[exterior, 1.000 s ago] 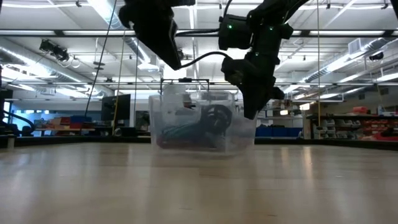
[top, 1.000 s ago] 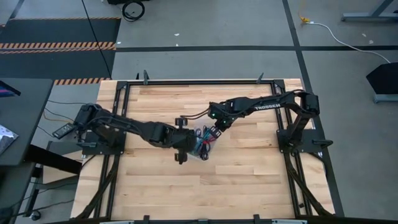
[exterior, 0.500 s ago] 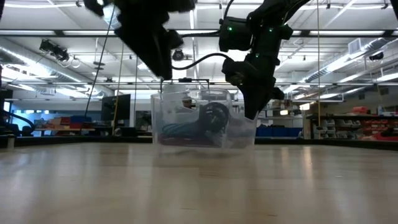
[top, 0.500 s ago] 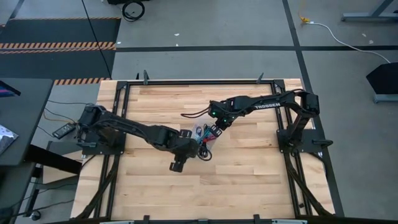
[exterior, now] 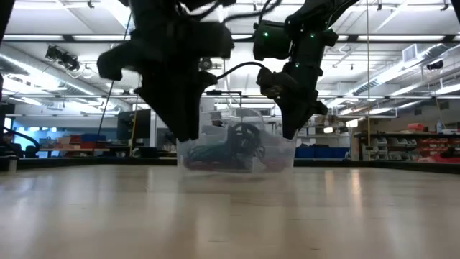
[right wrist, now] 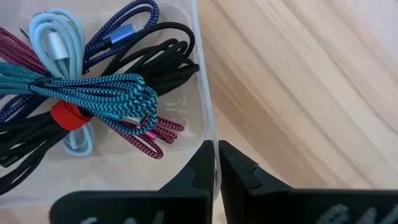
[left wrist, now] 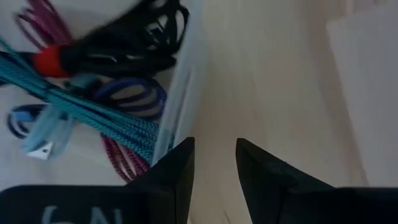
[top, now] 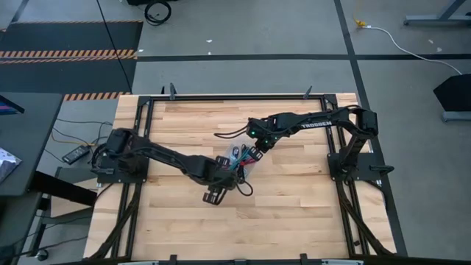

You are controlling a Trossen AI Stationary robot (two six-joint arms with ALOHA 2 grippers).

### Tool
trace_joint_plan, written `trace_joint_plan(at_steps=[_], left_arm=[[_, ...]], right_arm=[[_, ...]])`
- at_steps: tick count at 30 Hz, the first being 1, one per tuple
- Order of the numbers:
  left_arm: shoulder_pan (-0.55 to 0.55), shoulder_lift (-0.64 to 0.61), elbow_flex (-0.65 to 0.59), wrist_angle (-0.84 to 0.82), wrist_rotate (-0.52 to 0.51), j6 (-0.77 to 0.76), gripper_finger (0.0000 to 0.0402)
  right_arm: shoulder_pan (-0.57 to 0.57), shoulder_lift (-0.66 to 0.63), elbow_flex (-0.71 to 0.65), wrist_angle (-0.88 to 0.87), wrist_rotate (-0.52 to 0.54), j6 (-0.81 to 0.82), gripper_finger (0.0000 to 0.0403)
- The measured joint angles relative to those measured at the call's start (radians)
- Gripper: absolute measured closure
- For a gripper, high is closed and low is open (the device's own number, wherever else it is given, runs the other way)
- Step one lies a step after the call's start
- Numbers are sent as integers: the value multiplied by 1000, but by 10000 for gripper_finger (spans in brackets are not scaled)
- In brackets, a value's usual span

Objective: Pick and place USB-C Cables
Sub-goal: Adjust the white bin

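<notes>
The five USB-C cables are seen heaped together in a clear plastic tub (right wrist: 205, 106) near the middle of the wooden table (top: 294, 206): the teal cable (right wrist: 81, 87) lies uppermost, across the black cable with its red band (right wrist: 65, 116), with the maroon cable (right wrist: 155, 134), the purple-blue cable (right wrist: 118, 28) and the light blue cable (right wrist: 53, 34) beneath and beside it. Each is judged light, limp and braided, so that it would sag and may drag a neighbour along where the loops are tangled; the firmest hold is judged to be across the bundled middle of a coil, not at a loose end or a plug. The right gripper (right wrist: 216, 163) is shown clenched on the tub's thin wall, which is likely to flex and slide. The left gripper (left wrist: 214, 168) is held over the opposite wall, its fingers (left wrist: 177, 171) parted, only bare table outside the tub between them and nothing grasped. The table is bare, smooth planking set in a dark frame (top: 235, 96); beyond it a large workshop with shelving is seen, over a grey floor with striped hazard tape (top: 66, 55).
</notes>
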Motion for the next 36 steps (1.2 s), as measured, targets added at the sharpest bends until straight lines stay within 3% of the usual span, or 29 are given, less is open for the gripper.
trace_joint_plan(at_steps=[7, 23, 29, 36], left_arm=[[-26, -81, 4, 12, -84, 0, 276], [-41, -135, 2, 42, -98, 18, 276], [-43, -141, 2, 49, -91, 12, 276], [-41, -127, 1, 54, 1, 11, 276]], right_arm=[[0, 0, 0, -1, 1, -7, 387], [2, 0, 1, 10, 11, -34, 386], [3, 0, 1, 5, 14, -34, 386], [3, 0, 1, 5, 15, -34, 386]])
